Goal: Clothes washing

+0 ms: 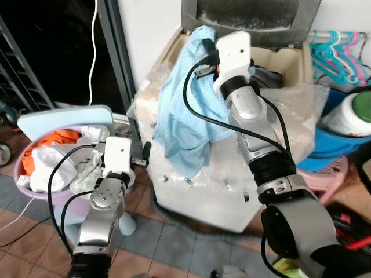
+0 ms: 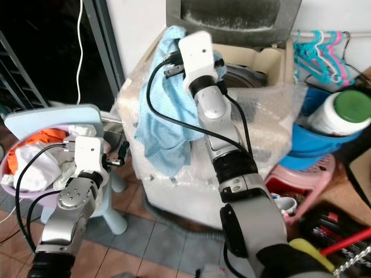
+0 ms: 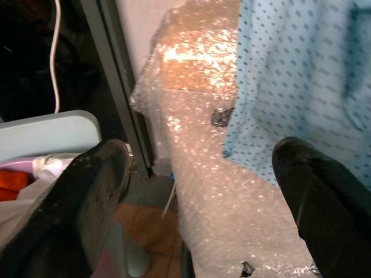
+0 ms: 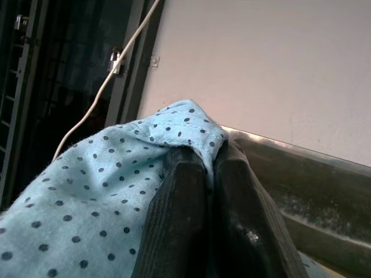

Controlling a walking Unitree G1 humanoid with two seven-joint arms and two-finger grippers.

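A light blue dotted garment [image 1: 188,110] hangs from my right gripper [image 4: 210,168], which is shut on its top fold above the left rim of the open top-loading washing machine [image 1: 232,168]. The cloth drapes down the machine's bubble-wrapped front. The machine's tub [image 2: 246,75] is open, with its grey lid [image 1: 249,14] raised behind. My left gripper [image 3: 203,191] is open and holds nothing, low between the laundry basket [image 1: 35,191] and the machine. The pink basket sits on a pale blue stool and holds white and orange clothes [image 1: 55,153].
Plastic hangers [image 1: 339,55] hang at the far right above a blue basin [image 1: 336,145] holding a white jar with a green lid [image 1: 356,113]. A pink stool [image 1: 333,176] stands below. A dark doorway with a white cable [image 1: 93,52] lies at the left. The floor is tiled.
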